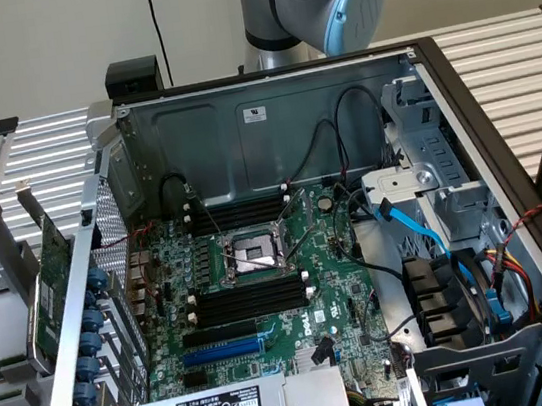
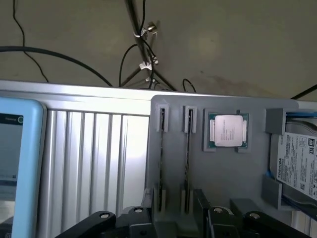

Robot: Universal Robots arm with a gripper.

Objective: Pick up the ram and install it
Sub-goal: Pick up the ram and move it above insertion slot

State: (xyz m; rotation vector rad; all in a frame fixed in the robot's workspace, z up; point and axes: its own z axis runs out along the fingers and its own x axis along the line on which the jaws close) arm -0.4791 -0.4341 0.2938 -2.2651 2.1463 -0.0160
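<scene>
Ram (image 2: 188, 158) stood on edge in a narrow slot of the gray holder (image 2: 233, 173). The holder's next pocket held a processor chip (image 2: 228, 130), with a hard drive (image 2: 299, 166) beyond. The gripper (image 2: 178, 225) hung spread wide, empty, near the ram's end.

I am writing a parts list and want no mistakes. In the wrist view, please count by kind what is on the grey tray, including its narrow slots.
On the grey tray:
Narrow slots: 2
Processor: 1
Hard drive: 1
Total: 4
</scene>
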